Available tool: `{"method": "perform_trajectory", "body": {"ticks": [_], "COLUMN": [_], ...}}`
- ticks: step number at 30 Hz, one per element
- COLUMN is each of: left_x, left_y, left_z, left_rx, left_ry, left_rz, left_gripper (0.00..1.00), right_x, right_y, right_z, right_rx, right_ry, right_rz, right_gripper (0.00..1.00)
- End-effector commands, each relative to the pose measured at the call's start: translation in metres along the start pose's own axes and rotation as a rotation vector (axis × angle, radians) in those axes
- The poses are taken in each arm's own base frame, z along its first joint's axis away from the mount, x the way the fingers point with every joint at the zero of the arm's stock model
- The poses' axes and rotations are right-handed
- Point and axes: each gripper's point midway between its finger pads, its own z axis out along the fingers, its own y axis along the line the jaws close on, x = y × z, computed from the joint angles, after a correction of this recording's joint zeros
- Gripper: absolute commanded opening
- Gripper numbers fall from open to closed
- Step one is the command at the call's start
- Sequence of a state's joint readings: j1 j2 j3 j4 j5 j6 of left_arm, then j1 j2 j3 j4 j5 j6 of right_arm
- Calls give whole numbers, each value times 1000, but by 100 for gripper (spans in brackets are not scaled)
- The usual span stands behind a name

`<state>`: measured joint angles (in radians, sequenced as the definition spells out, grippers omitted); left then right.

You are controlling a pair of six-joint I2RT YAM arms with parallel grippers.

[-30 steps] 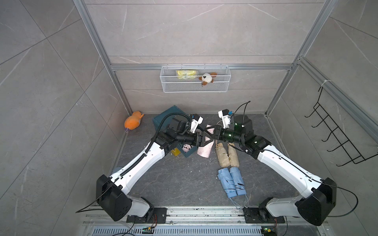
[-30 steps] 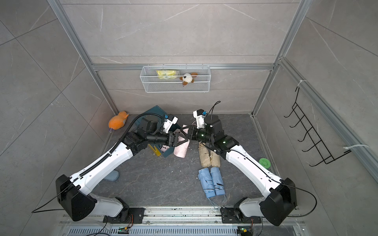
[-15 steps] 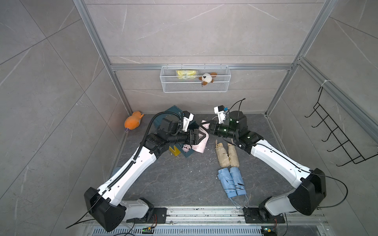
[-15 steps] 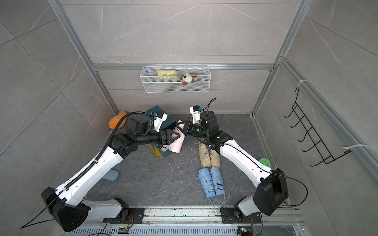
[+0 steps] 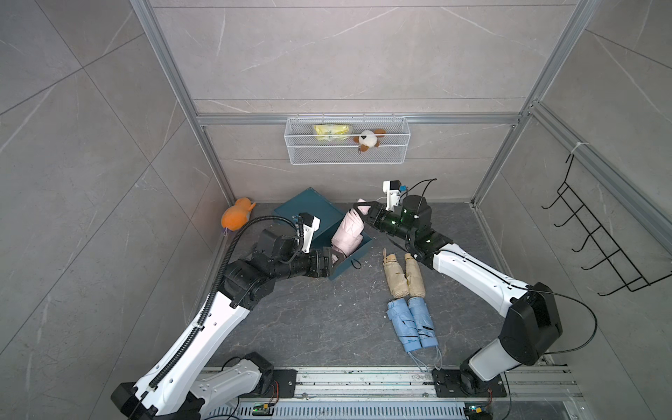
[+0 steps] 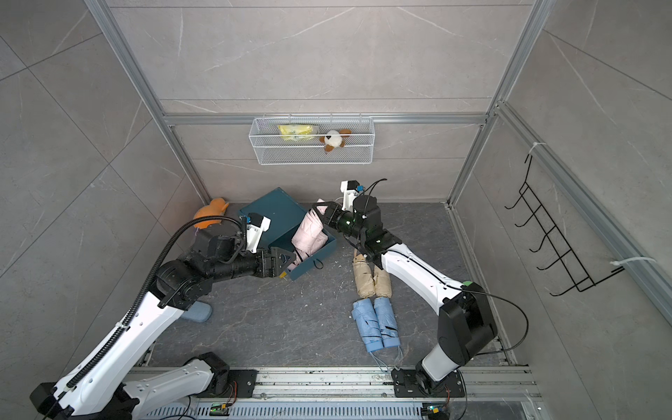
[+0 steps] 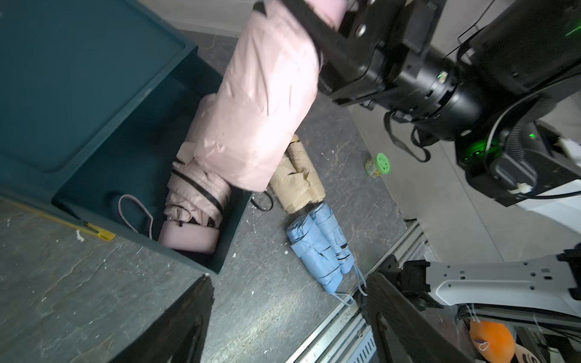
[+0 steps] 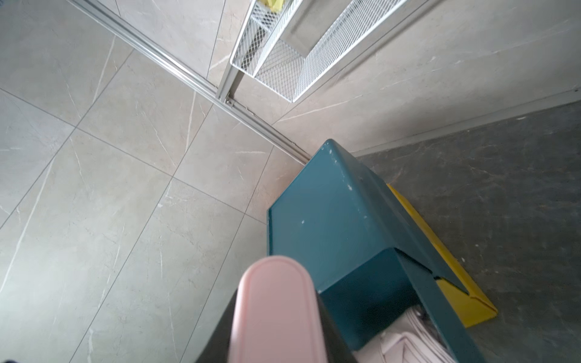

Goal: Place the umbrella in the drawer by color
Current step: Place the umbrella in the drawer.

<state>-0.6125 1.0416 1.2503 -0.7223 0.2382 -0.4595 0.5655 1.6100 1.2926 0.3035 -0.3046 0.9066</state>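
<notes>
While by the drawer (image 6: 307, 269), right arm (image 5: 472, 276) outstretched, pink umbrella (image 5: 351, 227) aslant

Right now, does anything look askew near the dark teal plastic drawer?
Yes: the pink folded fabric umbrella stands tilted, lower end inside the dark teal plastic drawer, handle end sticking out above its rim, clamped by the right gripper.

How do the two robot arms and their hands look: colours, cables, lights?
Both arms have white shells on the long links and black joints. The left arm carries a black ribbed cable hose along it; the right arm has thin black cables and green lights near its wrist. The left hand and right hand are black, each with a white camera block.
</notes>
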Motion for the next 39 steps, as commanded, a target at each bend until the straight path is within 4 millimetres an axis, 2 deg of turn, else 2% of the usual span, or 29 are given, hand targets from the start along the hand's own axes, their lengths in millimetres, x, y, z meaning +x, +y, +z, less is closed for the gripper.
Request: {"method": "perform_trajectory", "body": {"ticks": [1,7,15,30,35,39], "left_x": [10,22,31,34,34,33], "left_y": [9,19,30,32,33,33], "left_z": [-1,0,-5,1,1,1], "left_rx": [-29,-58,-105,-99,-104,-104], "left_ry": [17,33,36,47,46,43], "left_rz": [-3,-15,-19,-29,-29,-31], "left_gripper": [80,80,80,80,80,80], "right_x": [-9,12,38,53,54,52], "right_y": [20,27,18,-5,-9,-12], "right_z": [7,26,38,44,45,42], "right_rx": [-89,-114,-77,20,47,83], "right_ry": [-90,-72,-32,-5,4,6], "right_rz": [21,21,9,-64,-79,-103], "right_gripper": [18,19,19,21,32,56]}}
